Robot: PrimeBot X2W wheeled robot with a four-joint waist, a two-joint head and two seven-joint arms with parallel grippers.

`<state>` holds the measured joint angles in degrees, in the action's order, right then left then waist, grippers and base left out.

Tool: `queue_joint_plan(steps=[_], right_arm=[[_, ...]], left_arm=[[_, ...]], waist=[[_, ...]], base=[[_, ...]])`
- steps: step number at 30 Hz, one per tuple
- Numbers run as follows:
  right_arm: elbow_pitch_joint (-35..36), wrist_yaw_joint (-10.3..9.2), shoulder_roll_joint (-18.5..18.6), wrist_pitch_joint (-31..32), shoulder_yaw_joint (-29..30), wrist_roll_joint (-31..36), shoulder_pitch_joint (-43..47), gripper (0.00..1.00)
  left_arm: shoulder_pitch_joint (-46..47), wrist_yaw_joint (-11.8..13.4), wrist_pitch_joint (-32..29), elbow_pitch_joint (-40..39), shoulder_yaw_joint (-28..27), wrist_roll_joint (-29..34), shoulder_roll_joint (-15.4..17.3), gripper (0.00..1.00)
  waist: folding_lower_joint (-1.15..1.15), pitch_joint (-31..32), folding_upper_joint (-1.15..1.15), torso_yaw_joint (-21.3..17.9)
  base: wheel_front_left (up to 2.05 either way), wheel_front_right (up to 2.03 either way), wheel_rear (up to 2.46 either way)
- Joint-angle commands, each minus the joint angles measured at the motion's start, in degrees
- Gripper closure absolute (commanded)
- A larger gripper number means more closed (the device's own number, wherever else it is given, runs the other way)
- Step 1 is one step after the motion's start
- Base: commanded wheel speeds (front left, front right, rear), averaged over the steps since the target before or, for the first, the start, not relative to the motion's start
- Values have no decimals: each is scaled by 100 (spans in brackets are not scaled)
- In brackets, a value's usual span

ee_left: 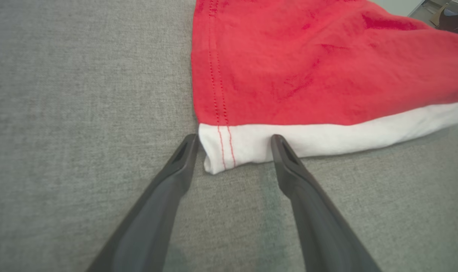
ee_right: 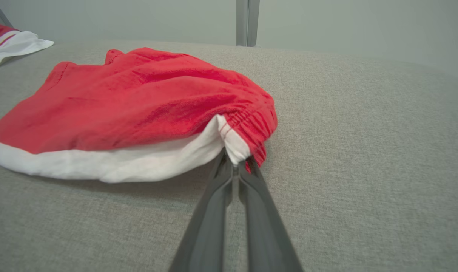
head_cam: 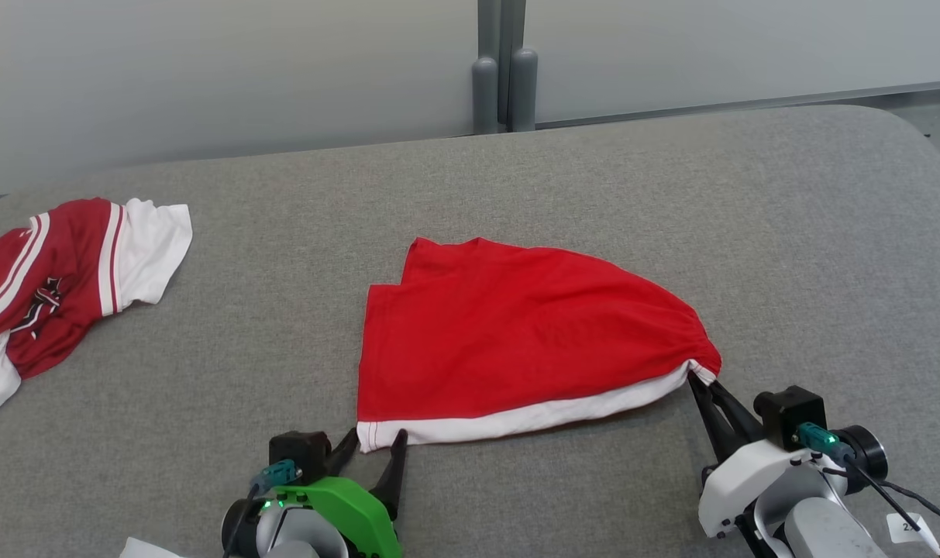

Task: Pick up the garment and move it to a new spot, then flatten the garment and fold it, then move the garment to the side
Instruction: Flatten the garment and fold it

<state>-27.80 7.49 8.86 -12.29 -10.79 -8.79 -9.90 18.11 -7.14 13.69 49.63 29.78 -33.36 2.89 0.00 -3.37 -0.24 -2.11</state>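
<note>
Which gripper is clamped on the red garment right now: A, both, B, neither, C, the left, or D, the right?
D: the right gripper is shut on a gathered corner of the red garment, while the left gripper stands open around the white-hemmed corner.

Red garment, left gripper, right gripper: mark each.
red garment (head_cam: 516,333): head view, middle of red cloth.
left gripper (ee_left: 233,139): left wrist view, midway between fingertips.
right gripper (ee_right: 236,162): right wrist view, between shut fingertips.

The table (head_cam: 593,194) is open beyond the red garment (head_cam: 516,333); a striped garment (head_cam: 67,279) crowds the left edge.
</note>
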Motion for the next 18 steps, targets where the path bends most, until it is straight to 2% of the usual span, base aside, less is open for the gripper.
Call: queue_joint_plan(steps=[1,3,4,5,7,11,12,18], right_arm=[[-27,0,31,-57,-17,-23,-98,100],[-54,0,29,-56,-29,-30,-116,100],[-67,0,28,-67,-34,-35,-118,100],[-81,0,25,-78,-37,-39,-126,100],[-97,0,19,-96,-40,-42,-156,100],[-127,0,13,-108,-32,-38,-189,100],[-133,0,12,-106,-26,-38,-191,100],[-163,0,18,-150,8,-42,-188,100]], left_arm=[[100,-32,40,35,67,-80,5,4],[138,-30,59,76,151,-129,5,25],[158,-31,79,99,196,-147,4,42],[178,-31,95,118,234,-168,4,52],[211,-32,104,141,283,-210,4,62],[271,-34,145,131,351,-297,5,95],[279,-34,152,131,366,-300,5,100],[216,-5,150,-189,129,-171,6,100]], waist=[[0,-16,24,-20],[0,-23,24,-37],[0,-24,24,-45],[0,-27,24,-54],[0,-26,24,-68],[0,-19,24,-81],[0,-17,24,-81],[0,20,24,-71]], base=[[0,0,0],[0,0,0],[0,0,0],[0,0,0],[0,0,0],[0,0,0],[0,0,0],[0,0,0]])
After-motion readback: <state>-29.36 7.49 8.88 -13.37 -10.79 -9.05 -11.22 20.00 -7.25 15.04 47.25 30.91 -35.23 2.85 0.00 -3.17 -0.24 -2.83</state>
